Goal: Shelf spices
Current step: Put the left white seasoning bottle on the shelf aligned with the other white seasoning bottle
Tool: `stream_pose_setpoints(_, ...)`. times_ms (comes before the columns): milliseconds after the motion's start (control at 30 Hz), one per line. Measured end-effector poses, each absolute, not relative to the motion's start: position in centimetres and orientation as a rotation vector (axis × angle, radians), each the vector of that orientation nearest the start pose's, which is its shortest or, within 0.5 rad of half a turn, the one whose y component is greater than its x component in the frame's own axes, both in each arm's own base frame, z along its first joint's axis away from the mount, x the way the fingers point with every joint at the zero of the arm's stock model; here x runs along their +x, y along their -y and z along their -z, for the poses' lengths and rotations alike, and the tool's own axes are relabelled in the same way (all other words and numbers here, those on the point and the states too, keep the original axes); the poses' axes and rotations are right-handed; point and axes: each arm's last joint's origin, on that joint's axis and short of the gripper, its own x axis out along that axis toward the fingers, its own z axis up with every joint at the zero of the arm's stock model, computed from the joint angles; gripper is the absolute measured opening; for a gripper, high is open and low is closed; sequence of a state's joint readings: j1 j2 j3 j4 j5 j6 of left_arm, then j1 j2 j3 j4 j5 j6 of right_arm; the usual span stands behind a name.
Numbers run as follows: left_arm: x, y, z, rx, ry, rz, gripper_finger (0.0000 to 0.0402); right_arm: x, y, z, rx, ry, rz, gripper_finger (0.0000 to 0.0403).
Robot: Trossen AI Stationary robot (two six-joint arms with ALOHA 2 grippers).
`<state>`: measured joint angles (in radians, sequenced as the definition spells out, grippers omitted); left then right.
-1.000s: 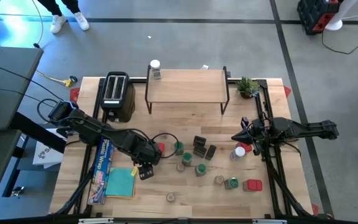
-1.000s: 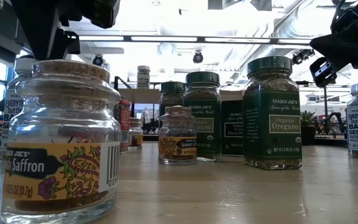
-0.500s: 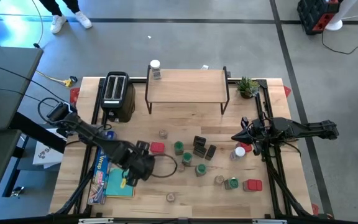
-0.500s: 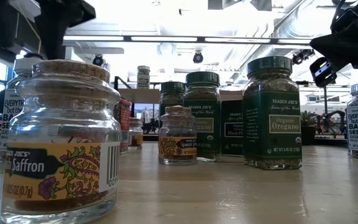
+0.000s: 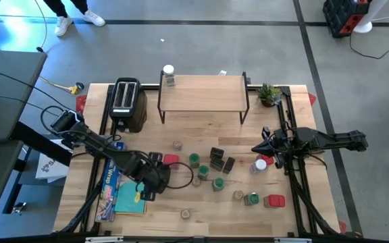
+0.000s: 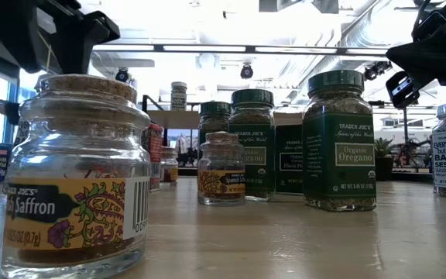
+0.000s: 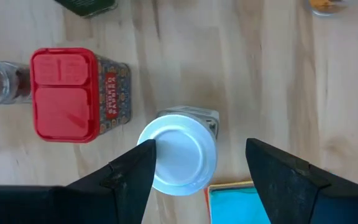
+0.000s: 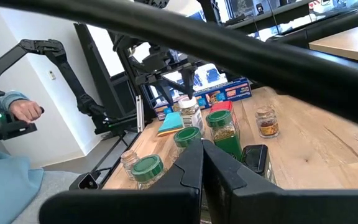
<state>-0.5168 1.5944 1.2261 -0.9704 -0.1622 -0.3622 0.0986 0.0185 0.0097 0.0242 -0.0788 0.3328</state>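
Shelf [image 5: 202, 90]: one, at the tabletop's [image 5: 248, 219] far edge, carrying one white-lidded jar [image 5: 168, 71].
Red tins: two, [image 5: 171, 160] and [image 5: 273, 200].
Left tool [image 7: 197, 171]: fingers wide apart, straddling a white-lidded jar [image 7: 179, 155] standing on the tabletop beside the red tin.
Right tool [image 8: 202, 163]: fully closed, empty.

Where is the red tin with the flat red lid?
In the left wrist view, the red tin stands on the table beside the white-lidded jar, which sits between the left gripper's open fingers.

The left gripper [image 5: 147, 187] has swung back toward the table's front-left. Its open fingers now straddle a white-lidded jar [image 7: 178, 157]
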Motion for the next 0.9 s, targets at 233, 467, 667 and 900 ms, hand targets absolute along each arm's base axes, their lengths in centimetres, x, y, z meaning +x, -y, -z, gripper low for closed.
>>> stream_pose_setpoints(233, 26.7, 14.7, -25.3, 0.115, -1.256, 0.076, 0.0246, 9.7, -1.2, -16.8, 0.332, -0.014, -0.178, 0.0000)
stream_pose_setpoints(467, 26.5, 15.0, -25.8, 0.177, -1.246, 0.081, 0.0246, 9.7, -1.2, -16.8, 0.332, -0.014, -0.179, 0.0000)
stream_pose_setpoints(667, 26.4, 14.9, -25.7, 0.299, -1.262, 0.187, 0.0246, 9.7, -1.2, -16.8, 0.332, -0.014, -0.178, 0.0000)
stream_pose_setpoints(900, 27.0, 14.2, -25.1, 0.381, -1.293, 0.245, 0.0246, 9.7, -1.2, -16.8, 0.332, -0.014, -0.178, 0.0000)
